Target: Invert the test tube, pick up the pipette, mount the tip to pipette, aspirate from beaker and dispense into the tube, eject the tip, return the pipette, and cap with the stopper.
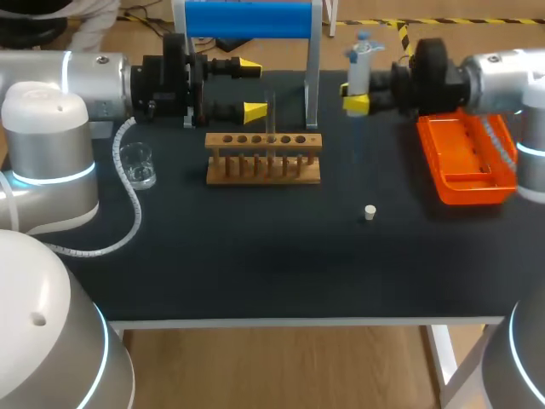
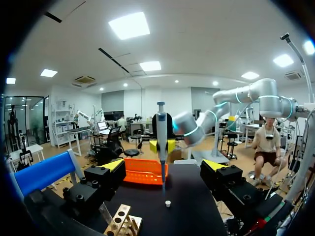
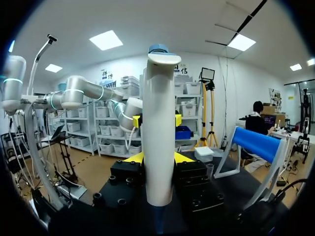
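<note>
My right gripper is shut on the white pipette with a blue top, holding it upright above the table's back right. In the right wrist view the pipette stands between the yellow fingertips. In the left wrist view the pipette narrows to a thin point above the mat. My left gripper hangs open and empty behind the wooden rack. A clear test tube stands upright in the rack. The glass beaker is at the left. The small white stopper lies on the mat, and the stopper also shows ahead of the left gripper.
An orange tray sits at the right edge, below my right arm. The blue-topped pipette stand rises at the back, its posts close to the rack. A white coiled cable trails over the left of the mat.
</note>
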You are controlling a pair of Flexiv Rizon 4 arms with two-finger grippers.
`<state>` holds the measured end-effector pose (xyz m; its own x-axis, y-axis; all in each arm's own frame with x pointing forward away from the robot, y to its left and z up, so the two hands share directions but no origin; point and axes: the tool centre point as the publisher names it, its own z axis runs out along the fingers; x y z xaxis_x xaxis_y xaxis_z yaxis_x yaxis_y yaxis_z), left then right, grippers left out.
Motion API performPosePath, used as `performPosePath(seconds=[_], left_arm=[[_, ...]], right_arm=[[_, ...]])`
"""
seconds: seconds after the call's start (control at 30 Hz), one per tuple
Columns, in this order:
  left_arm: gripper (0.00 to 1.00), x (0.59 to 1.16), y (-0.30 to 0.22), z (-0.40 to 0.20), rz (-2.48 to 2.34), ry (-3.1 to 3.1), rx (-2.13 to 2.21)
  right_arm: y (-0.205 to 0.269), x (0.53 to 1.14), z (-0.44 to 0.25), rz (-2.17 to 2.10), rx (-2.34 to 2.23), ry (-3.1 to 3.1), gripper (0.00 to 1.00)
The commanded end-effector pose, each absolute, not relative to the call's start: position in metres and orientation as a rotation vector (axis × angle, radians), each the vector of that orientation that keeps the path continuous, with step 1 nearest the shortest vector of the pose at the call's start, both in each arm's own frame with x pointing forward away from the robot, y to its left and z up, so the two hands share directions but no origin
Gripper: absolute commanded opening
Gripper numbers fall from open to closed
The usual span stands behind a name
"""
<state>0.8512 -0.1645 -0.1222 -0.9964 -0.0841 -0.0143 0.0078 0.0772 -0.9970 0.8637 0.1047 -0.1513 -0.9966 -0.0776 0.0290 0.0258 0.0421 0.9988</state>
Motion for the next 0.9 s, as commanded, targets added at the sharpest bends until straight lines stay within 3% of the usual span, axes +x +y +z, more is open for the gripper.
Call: performPosePath(seconds=[0.03,0.9], left_arm=[[1.00,0.850,-0.165,-0.123,-2.089,2.249,-0.082],[1.00,0.850,-0.165,-0.123,-2.089,2.249,-0.082]], right_arm=[[0.067,0.865,-0.145,-2.102,0.080,-2.220,0.00],[-0.097,0.906,-0.135,-2.129,0.086,-2.169,0.00]])
